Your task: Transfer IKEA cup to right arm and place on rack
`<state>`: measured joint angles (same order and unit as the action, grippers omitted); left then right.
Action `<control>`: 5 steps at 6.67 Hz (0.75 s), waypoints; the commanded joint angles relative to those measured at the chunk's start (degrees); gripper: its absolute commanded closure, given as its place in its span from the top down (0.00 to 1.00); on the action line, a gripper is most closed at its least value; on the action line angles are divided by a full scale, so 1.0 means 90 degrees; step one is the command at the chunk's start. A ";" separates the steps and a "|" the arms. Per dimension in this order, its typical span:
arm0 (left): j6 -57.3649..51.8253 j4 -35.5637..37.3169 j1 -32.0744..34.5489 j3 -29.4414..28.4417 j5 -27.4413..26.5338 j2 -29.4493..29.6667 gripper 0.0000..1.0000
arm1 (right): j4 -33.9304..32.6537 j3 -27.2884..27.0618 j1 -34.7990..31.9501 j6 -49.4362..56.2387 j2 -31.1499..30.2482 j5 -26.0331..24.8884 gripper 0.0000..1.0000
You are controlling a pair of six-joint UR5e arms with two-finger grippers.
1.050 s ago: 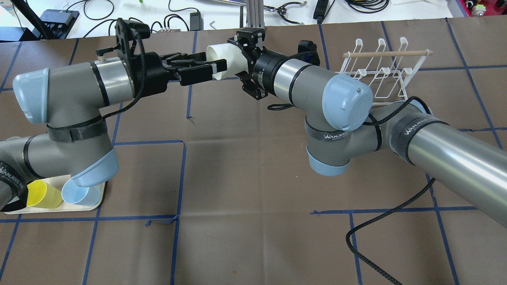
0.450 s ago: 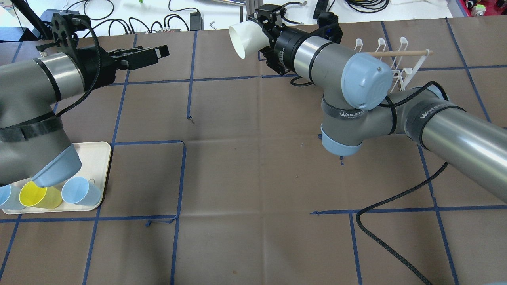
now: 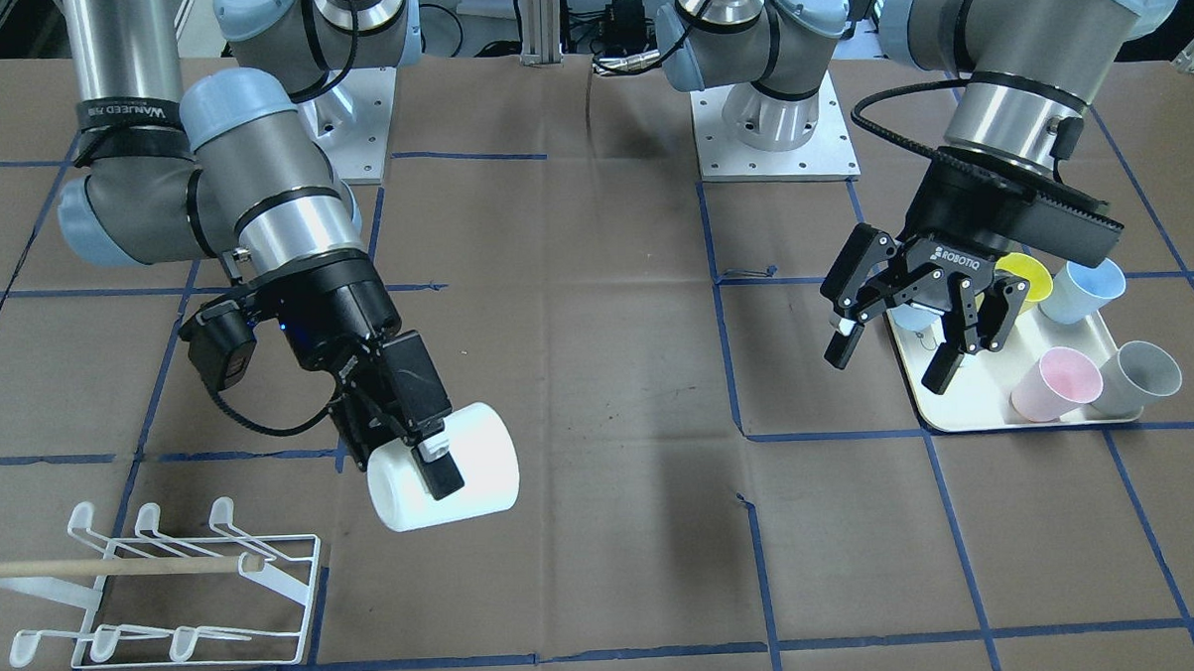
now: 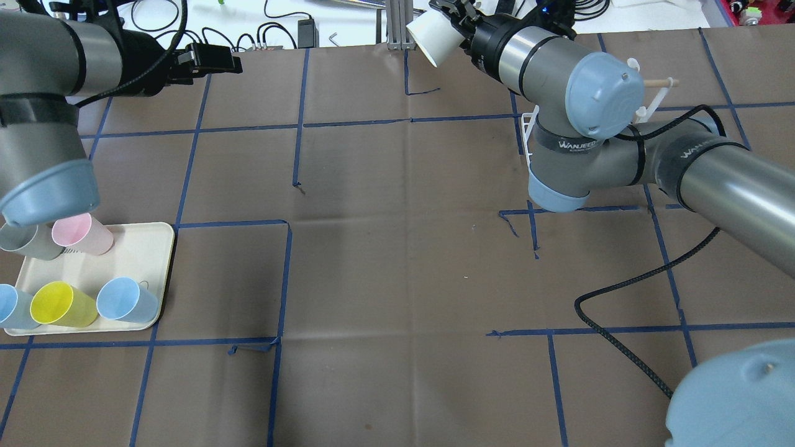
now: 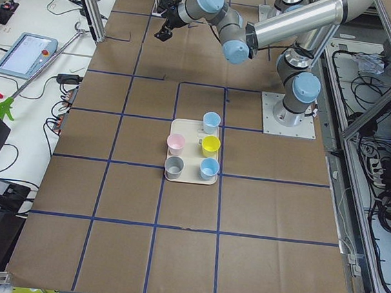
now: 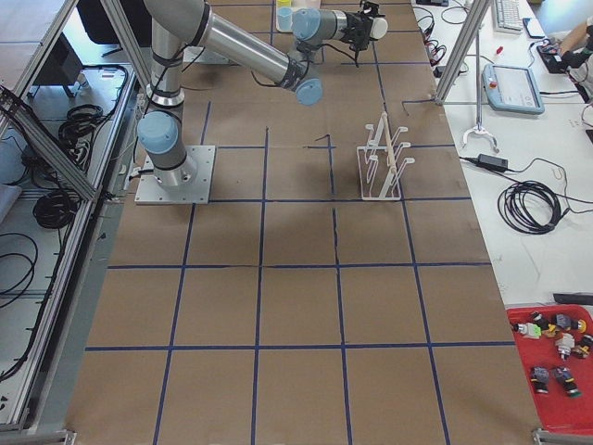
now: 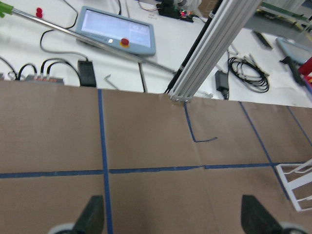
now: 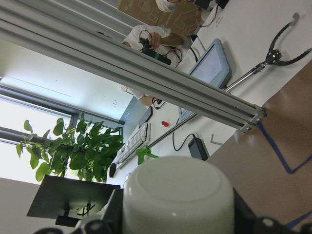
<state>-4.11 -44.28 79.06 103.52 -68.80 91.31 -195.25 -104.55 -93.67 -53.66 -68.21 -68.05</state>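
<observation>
- Exterior front-facing view, nearest the camera: the rack (image 3: 298, 594) stands on its base on the table on the robot's right, its wooden dowel (image 3: 118, 566) lying across the loop-tipped prongs.
- Just beyond it, apart from the wire, the white cup (image 3: 482, 459) hangs on its side off the table, and the right gripper (image 3: 425, 459) is clamped on it, one finger across the wall facing the camera.
- From overhead, the right arm (image 4: 584, 93) covers most of the rack; only a strip of white wire and the dowel's tip show past its elbow.
- Across the table, the left gripper (image 3: 891, 360) hangs with its jaws spread and nothing between them, well to the side of a cream tray (image 3: 967, 397).
- On that tray stand a pink cup (image 3: 1056, 384), a grey cup (image 3: 1140, 376), a yellow cup (image 3: 1024, 276) and a pale-blue cup (image 3: 1082, 289); another blue one is partly hidden behind the fingers.
- Farthest back, both arms' bases are bolted to square plates (image 3: 779, 130).
- Brown paper (image 3: 608, 375) covers the table, ruled into squares with blue tape.
- Past the table's edge the wrist views show an aluminium post (image 7: 209, 48), a teach pendant (image 7: 119, 31), cables, a leafy plant (image 8: 83, 146) and a person at a bench.
</observation>
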 commanded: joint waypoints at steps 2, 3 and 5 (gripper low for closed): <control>0.0700 -0.4101 0.0824 -0.2044 -0.1913 0.0439 0.99 | 0.0015 0.0190 0.0592 0.2733 0.0138 -0.0474 0.27; 0.0701 -0.5167 0.0835 -0.2233 -0.2110 0.0314 0.99 | 0.0005 0.0220 0.0641 0.3416 0.0176 -0.0805 0.27; 0.0624 -0.5929 0.0787 -0.1993 -0.2346 -0.0163 0.99 | 0.0005 0.0220 0.0700 0.4668 0.0332 -0.1750 0.27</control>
<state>1.88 -93.67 86.40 84.53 -88.93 92.38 -195.24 -102.66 -87.78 -18.03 -65.99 -78.65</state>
